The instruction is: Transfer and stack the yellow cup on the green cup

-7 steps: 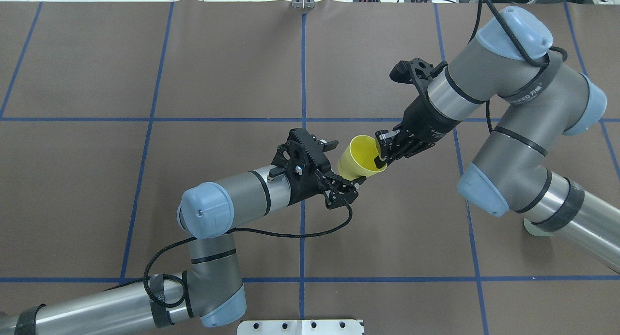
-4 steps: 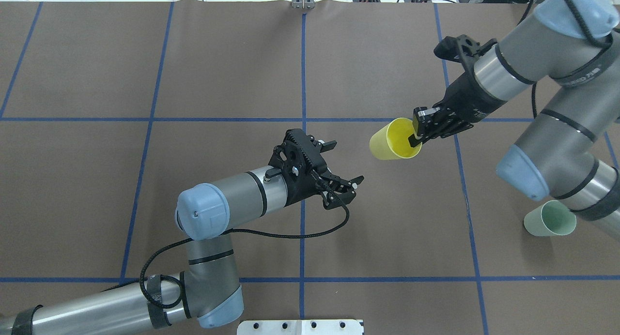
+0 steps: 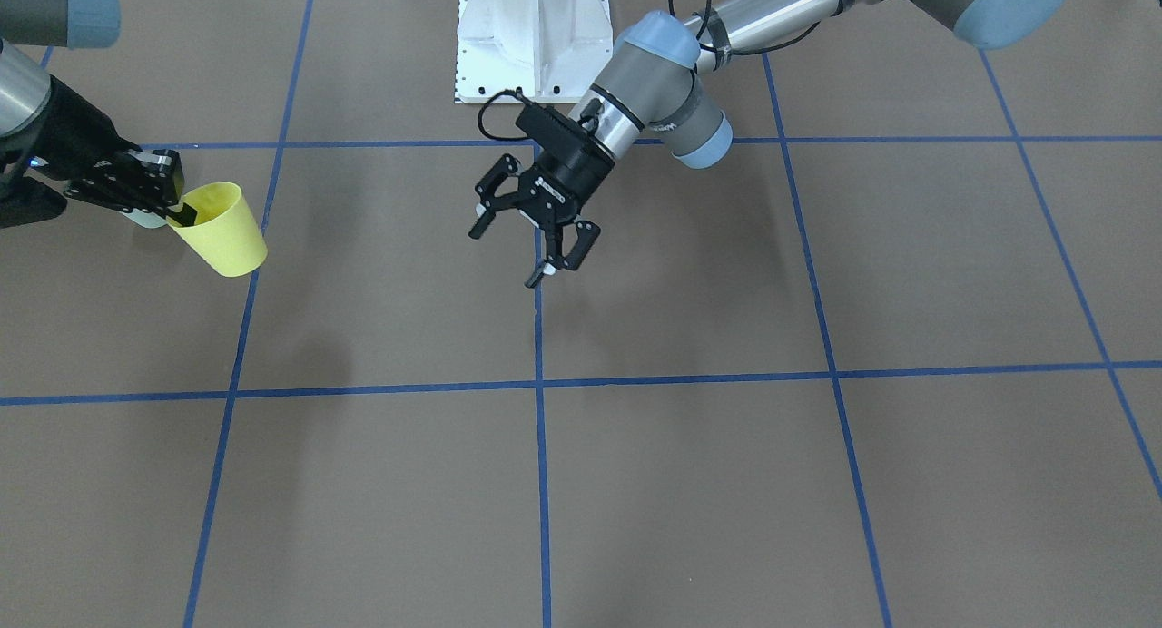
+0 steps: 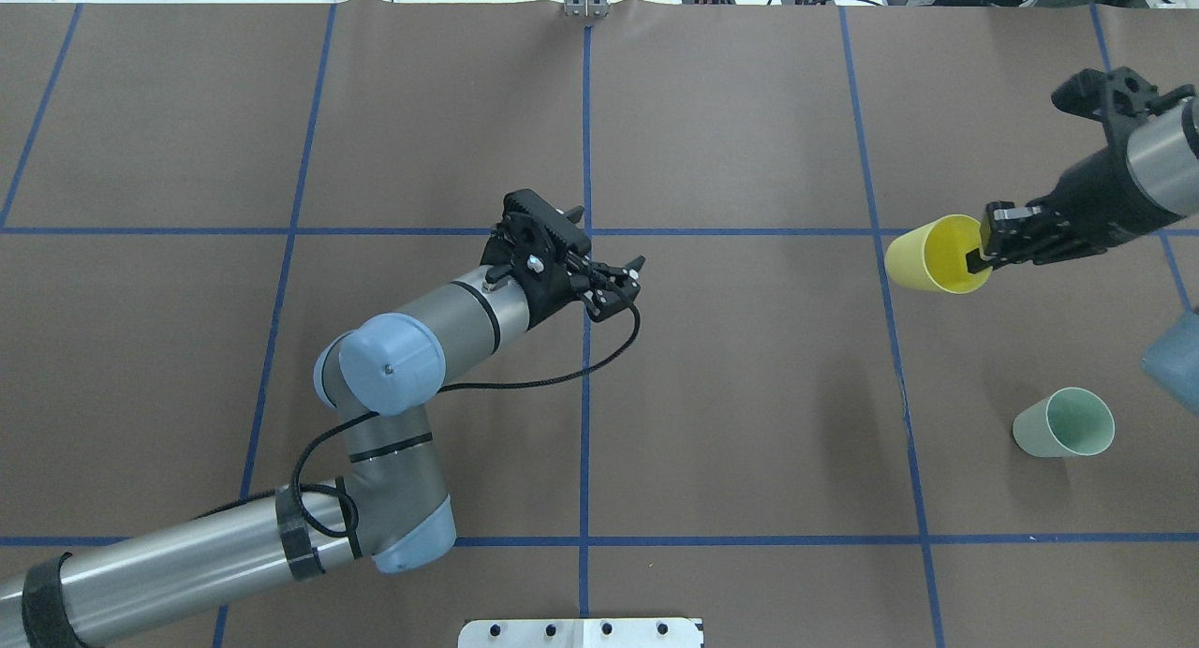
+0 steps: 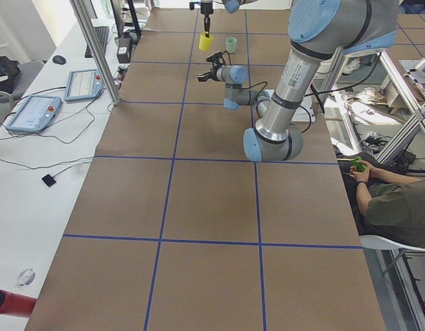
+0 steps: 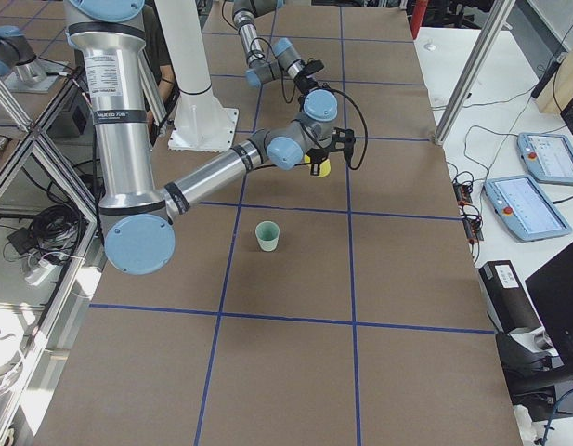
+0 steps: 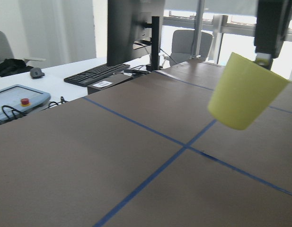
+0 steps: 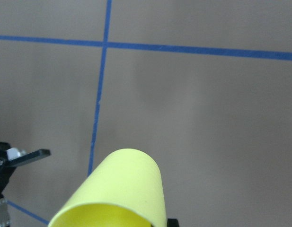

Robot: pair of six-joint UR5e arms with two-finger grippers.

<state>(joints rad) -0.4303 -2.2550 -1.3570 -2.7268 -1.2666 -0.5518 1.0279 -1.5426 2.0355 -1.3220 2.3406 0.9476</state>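
My right gripper (image 4: 984, 250) is shut on the rim of the yellow cup (image 4: 923, 255) and holds it tilted in the air over the table's right side. The cup also shows in the front view (image 3: 222, 229), the left wrist view (image 7: 245, 92) and the right wrist view (image 8: 122, 189). The green cup (image 4: 1063, 423) stands upright on the table, nearer the robot than the yellow cup, and shows in the right side view (image 6: 267, 235). My left gripper (image 4: 620, 287) is open and empty near the table's middle; it also shows in the front view (image 3: 505, 258).
The brown mat (image 4: 749, 423) carries a blue tape grid. The robot's white base plate (image 3: 531, 38) sits at the near edge. A seated operator (image 5: 391, 207) is beside the table. Desks with a keyboard (image 7: 96, 73) and tablets stand beyond the far edge.
The right arm carried the yellow cup away from the left gripper to the table's right side, uncovering the green cup. The left gripper stayed open and drew back a little.
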